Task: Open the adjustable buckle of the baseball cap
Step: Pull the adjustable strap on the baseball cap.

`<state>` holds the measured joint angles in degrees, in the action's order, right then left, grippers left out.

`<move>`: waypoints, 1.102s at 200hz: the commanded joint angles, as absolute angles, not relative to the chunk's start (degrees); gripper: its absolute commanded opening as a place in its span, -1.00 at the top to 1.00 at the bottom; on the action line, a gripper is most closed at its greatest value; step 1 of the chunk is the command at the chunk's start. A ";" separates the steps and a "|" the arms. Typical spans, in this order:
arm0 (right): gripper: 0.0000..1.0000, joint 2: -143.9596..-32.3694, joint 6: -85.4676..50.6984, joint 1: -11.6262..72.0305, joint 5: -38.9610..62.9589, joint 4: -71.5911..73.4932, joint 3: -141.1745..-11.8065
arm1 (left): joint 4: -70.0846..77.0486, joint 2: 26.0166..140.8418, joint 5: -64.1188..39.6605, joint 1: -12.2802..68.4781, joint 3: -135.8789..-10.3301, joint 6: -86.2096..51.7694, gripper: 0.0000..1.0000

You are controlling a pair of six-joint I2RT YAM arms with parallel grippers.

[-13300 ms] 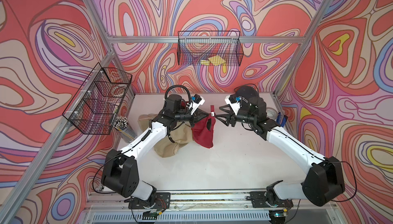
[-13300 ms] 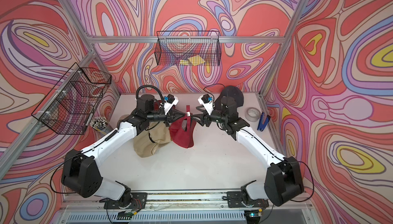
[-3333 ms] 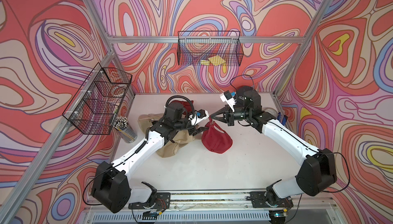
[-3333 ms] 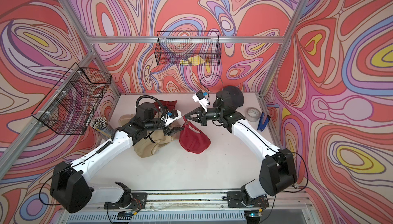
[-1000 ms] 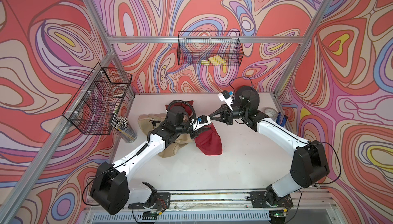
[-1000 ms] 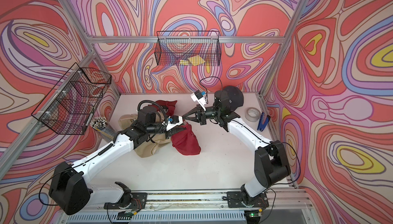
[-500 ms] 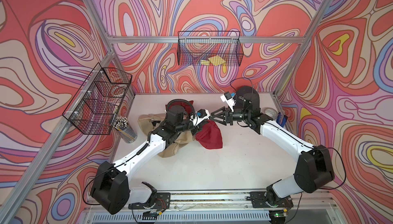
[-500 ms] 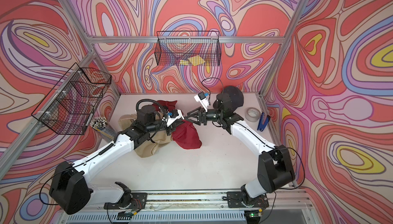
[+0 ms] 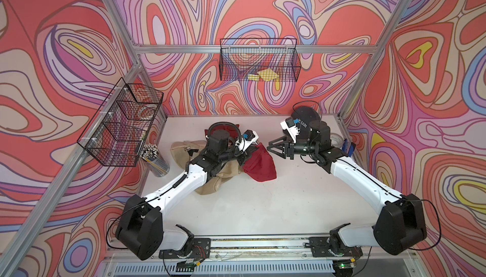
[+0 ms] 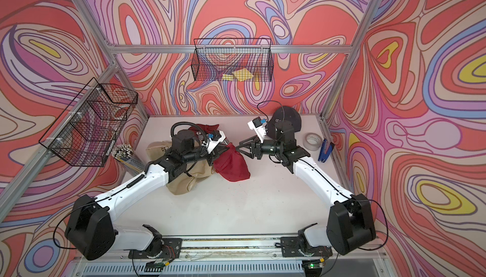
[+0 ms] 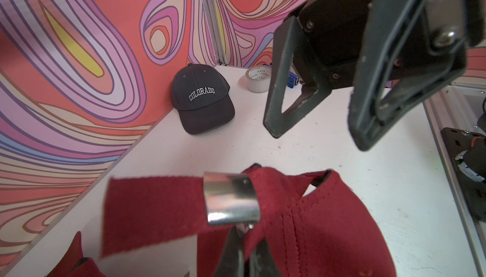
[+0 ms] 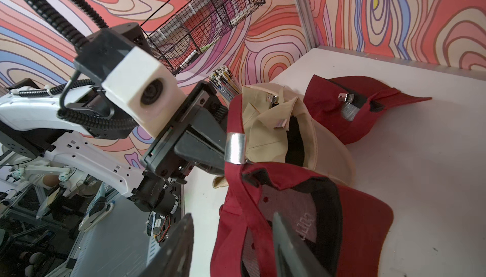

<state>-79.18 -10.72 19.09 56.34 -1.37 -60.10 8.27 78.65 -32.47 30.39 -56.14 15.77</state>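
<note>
Red cap (image 9: 260,162) hangs by its strap (image 11: 152,210), with the crown hanging in the air above the bench (image 9: 263,210). Left gripper (image 11: 246,238) is clamped tight on the strap right under the metal buckle (image 11: 231,199), and the strap's free tail sticks out past it. Right gripper (image 11: 317,135) stands about half spread and empty, near the buckle but apart from it. The buckle flap appears to lie flat on the strap, so I judge it not yet opened.

Risks from here:
- The left pinch sits very close to the buckle, so the right gripper may collide with it when going for the flap.
- The metal is smooth and curved, so a tip could skid off and catch only cloth.
- Pulling the tail without lifting the flap would drag the whole cap or tug it out of the left hold.
- The cap is limp and may swing, turning the buckle away.
</note>
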 commanded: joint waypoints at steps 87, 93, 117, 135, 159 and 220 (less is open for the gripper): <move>0.31 -84.23 -6.88 21.97 55.87 -2.63 -64.32 | 5.59 80.68 -34.54 31.11 -61.25 13.70 1.00; 0.40 -84.50 -6.89 22.00 55.84 -2.68 -64.42 | 5.92 80.60 -34.68 31.11 -61.05 14.13 1.00; 0.95 -84.73 -6.22 22.08 54.96 -3.37 -64.70 | 7.82 80.43 -35.05 31.29 -60.14 14.58 1.00; 1.00 -84.25 -5.22 22.07 53.37 -4.73 -64.65 | 9.50 80.07 -31.82 31.22 -59.75 11.24 1.00; 1.00 -83.85 -3.73 22.03 50.43 -7.82 -64.28 | 11.68 79.59 -28.59 31.29 -59.96 4.43 1.00; 1.00 -84.54 -0.22 22.05 44.74 -13.95 -60.99 | 23.13 78.66 -25.51 31.29 -57.51 -5.59 1.00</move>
<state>-84.12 -2.50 21.96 48.71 -7.31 -63.57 11.57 80.55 -27.92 31.57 -57.56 -0.36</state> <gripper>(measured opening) 0.052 0.059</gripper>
